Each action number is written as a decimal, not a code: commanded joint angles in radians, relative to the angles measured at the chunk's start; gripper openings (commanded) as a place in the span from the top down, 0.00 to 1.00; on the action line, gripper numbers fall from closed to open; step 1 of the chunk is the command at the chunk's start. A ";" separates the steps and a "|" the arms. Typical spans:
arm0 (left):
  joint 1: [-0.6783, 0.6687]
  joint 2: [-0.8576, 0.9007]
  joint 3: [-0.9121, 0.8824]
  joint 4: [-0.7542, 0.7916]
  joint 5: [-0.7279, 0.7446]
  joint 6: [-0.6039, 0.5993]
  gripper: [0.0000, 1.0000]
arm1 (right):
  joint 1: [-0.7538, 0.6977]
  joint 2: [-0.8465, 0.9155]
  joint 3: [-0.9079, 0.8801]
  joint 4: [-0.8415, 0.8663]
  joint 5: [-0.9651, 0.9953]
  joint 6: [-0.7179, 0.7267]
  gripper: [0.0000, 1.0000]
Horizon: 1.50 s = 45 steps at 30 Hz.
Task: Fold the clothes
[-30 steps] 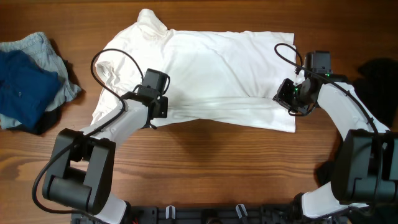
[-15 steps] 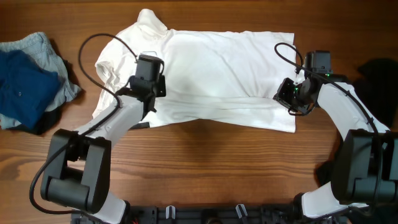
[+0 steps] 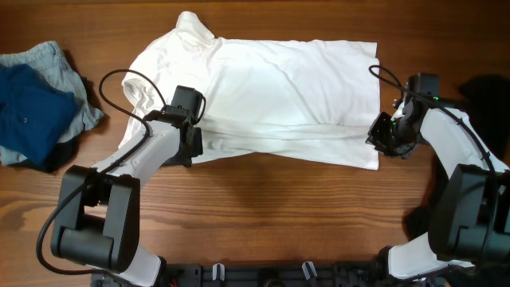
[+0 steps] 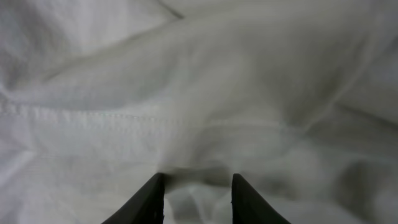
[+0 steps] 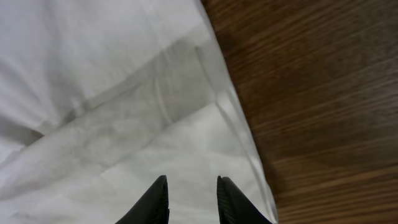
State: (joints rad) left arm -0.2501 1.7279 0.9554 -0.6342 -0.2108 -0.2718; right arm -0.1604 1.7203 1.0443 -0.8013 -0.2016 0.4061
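Large white fabric shirt [image 3: 271, 96] lies spread flat across the brown wooden bench [image 3: 263, 215], centre toward 12 o'clock, collar end toward 10, bottom hem at 3. Long wrinkles run across its lower half.

Left gripper [image 3: 191, 146] sits on the shirt's 8 o'clock edge. On the left wrist cam [image 4: 196, 193] I see the jaws spread partway, tips down on rumpled white cloth beside a stitched seam. A small bunch of fabric shows in the gap; nothing looks clamped.

Right gripper [image 3: 381, 134] is at the shirt's 4 o'clock corner. On the right wrist cam [image 5: 191, 193] the jaws are slightly apart over the folded hem layers, with bare wood just to the 3 o'clock side. Cloth lies flat there, not lifted.

At 9 o'clock on the bench: crumpled navy garment [image 3: 28, 112] on top of a light-blue garment [image 3: 52, 60], well apart from the shirt. At 3 o'clock, at the frame edge: black garment [image 3: 486, 92], mostly hidden by the right arm.
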 commanded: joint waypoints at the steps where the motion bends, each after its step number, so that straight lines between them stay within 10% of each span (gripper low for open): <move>1: 0.001 0.006 -0.005 0.034 0.064 -0.052 0.66 | 0.045 0.002 -0.034 0.036 -0.047 -0.044 0.74; 19: 0.002 0.029 -0.048 0.113 0.064 -0.081 0.64 | 0.042 0.114 -0.013 0.573 0.052 0.046 0.72; 35: 0.064 0.028 -0.048 0.108 -0.033 -0.081 0.46 | -0.034 0.026 -0.016 0.171 -0.137 -0.192 0.62; 45: 0.067 0.029 -0.066 0.023 0.066 -0.081 0.48 | 0.011 0.085 -0.101 0.198 -0.101 -0.245 0.58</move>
State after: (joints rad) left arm -0.1936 1.7393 0.9279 -0.5610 -0.1883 -0.3508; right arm -0.1513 1.7691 0.9779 -0.6102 -0.3099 0.1894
